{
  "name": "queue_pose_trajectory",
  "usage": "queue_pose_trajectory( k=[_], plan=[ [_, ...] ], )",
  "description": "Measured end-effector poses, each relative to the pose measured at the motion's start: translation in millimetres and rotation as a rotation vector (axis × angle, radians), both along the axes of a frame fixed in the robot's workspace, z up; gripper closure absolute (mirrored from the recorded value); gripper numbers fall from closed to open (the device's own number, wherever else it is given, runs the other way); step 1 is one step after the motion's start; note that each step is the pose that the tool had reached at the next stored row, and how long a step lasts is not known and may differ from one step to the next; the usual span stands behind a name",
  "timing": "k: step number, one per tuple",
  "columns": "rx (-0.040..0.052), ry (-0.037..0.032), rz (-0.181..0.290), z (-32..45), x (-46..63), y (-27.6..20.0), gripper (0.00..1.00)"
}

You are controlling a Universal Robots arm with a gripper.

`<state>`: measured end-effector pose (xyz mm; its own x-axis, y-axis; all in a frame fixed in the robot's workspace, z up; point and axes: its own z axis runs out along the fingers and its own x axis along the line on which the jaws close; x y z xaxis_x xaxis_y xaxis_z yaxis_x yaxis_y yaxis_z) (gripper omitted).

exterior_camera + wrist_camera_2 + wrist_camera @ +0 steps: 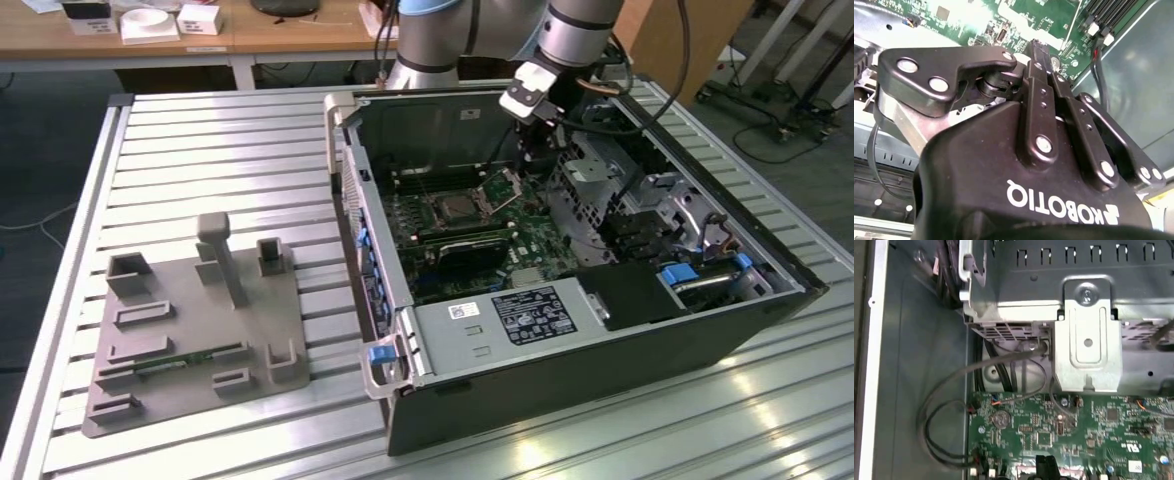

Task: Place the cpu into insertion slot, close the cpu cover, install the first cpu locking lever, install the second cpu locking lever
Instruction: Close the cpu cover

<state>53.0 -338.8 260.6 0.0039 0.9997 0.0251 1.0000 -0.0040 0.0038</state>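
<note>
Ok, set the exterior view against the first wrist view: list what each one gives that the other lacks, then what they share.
Exterior view: the whole open computer case on the slatted table, a grey fixture plate at that view's left, the insertion slot with the cpu cover raised beside it, and the arm reaching down into the case. First wrist view: a silvery bracket with a screw, and looping black cables, close up. Shared: the green circuit board and the case's grey inner wall.

The exterior view looks down on the open computer case; both wrist views sit close inside it, sharing its motherboard, the second past the gripper.
</note>
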Motion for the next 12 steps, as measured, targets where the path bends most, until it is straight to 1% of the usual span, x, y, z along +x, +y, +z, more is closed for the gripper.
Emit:
queue_pose_trajectory(
  k=[7,12],
  plan=[
    [-0.0001,0.0,0.001,-4.7,5.5,1.5,0.9],
    [0.0,0.0,0.007,-7.9,9.1,3.3,0.9]
  ],
)
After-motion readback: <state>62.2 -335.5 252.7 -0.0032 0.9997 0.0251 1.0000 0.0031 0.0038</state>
